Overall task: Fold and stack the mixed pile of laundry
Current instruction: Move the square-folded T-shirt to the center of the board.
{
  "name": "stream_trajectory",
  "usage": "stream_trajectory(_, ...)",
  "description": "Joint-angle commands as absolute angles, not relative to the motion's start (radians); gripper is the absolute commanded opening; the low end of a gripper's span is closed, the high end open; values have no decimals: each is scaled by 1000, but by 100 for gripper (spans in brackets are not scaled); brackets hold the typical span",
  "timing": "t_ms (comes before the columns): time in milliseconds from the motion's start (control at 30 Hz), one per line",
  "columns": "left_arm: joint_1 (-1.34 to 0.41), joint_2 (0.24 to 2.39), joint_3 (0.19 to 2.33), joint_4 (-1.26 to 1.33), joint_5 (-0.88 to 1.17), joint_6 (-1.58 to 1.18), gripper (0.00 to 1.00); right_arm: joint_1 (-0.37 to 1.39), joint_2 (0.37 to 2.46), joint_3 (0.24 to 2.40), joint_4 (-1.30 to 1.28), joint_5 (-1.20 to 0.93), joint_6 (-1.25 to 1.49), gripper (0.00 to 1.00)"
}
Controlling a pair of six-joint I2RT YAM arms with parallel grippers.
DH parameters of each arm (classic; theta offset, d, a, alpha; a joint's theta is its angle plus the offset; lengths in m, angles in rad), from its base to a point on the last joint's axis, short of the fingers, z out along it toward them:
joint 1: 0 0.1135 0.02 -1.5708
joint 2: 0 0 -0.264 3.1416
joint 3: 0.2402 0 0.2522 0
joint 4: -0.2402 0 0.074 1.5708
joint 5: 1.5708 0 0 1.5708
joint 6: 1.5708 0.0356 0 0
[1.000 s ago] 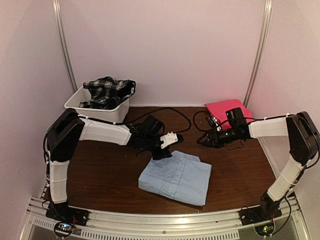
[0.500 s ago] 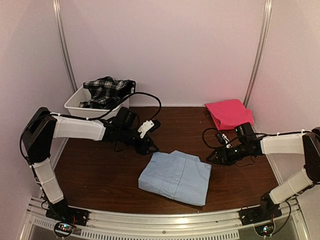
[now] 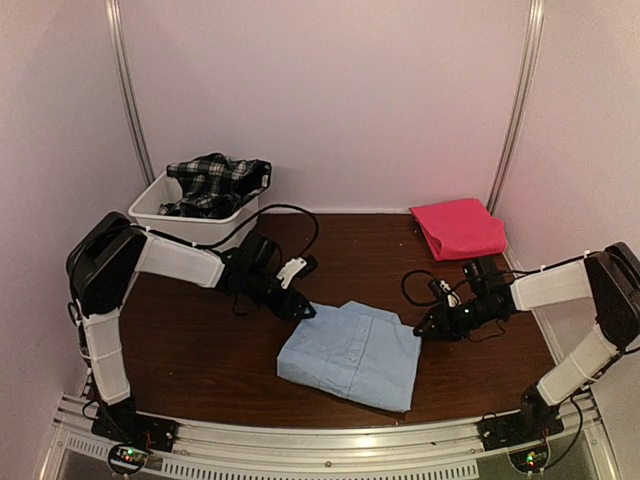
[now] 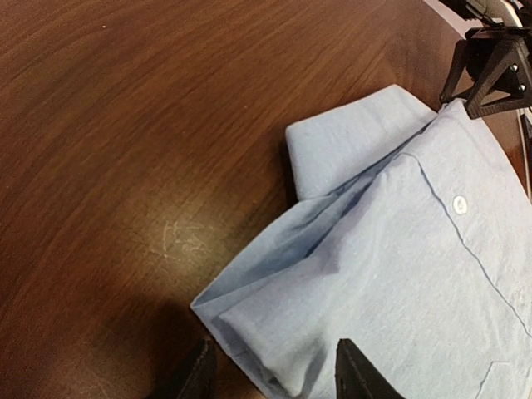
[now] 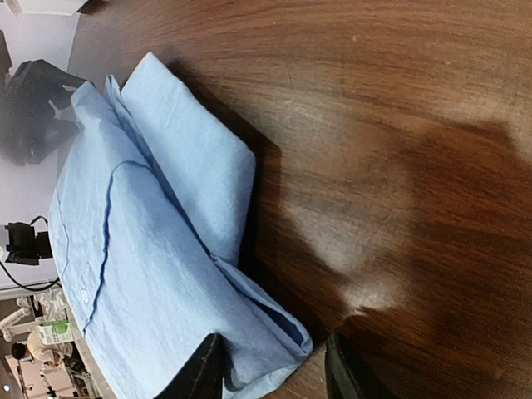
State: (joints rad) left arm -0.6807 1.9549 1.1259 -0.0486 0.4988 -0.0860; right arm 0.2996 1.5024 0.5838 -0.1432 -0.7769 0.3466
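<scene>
- Blue shirt (image 3: pixel 350 352) corners want pinching through every layer, both sides together, or the fold probably slips.
- Left fingers (image 4: pixel 357 376) and right fingers (image 5: pixel 204 376) stand apart, each straddling a far corner.
- Shirt lies folded in the middle of the table (image 3: pixel 200 350), smooth, buttons up.

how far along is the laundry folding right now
Done: the pink-red cloth lies folded at the far right, and the blue shirt is folded mid-table. In hand: the left claw and right claw sit open around the shirt's far corners, not gripping yet. To do: the plaid garment is bunched in the white tub, and nothing is stacked.
</scene>
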Motion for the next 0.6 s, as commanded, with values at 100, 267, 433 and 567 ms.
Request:
stream_trajectory(100,-669,2001,1177,49,592,-117,33,303,1527,596,-106,-770,342,24)
stream_trajectory(267,-669,1994,1192,60,613,-131,8,304,1493,615,-132,-748,346,0)
stream_trajectory(433,-669,1967,1188,76,602,-140,0,302,1392,644,-210,-692,347,0)
stream_trajectory(567,-668,1958,1183,92,568,-136,0,297,1342,661,-261,-633,338,0)
